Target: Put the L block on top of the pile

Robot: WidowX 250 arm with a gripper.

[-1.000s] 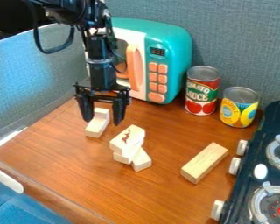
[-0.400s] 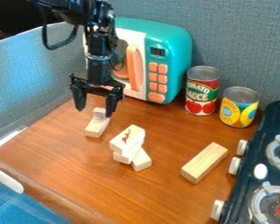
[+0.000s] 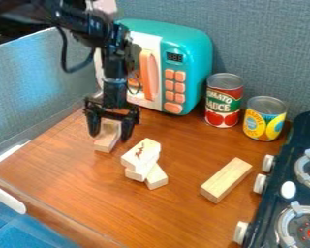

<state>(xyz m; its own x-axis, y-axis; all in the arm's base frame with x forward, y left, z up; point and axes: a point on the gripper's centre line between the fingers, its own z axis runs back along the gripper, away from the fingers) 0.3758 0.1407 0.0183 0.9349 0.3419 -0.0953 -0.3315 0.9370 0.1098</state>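
Note:
The black gripper (image 3: 109, 136) is low over the table's far left, open, its two fingers spread to either side of the L block. The pale wooden L block (image 3: 107, 139) rests on the table, its raised part at the back partly hidden by the gripper. To the right and nearer the camera is the pile of wooden blocks (image 3: 141, 158), stacked at differing angles, with a dark mark on the top one.
A long wooden block (image 3: 226, 180) lies right of the pile. Behind stand a teal toy microwave (image 3: 199, 63), a red can (image 3: 224, 100) and a yellow can (image 3: 265, 118). The toy stove (image 3: 306, 160) lines the right side, and a grey wall rises at the left.
Since the first frame the gripper shifted a little left, then came back right and lower, so its fingers now flank the L block. The blocks have stayed where they were.

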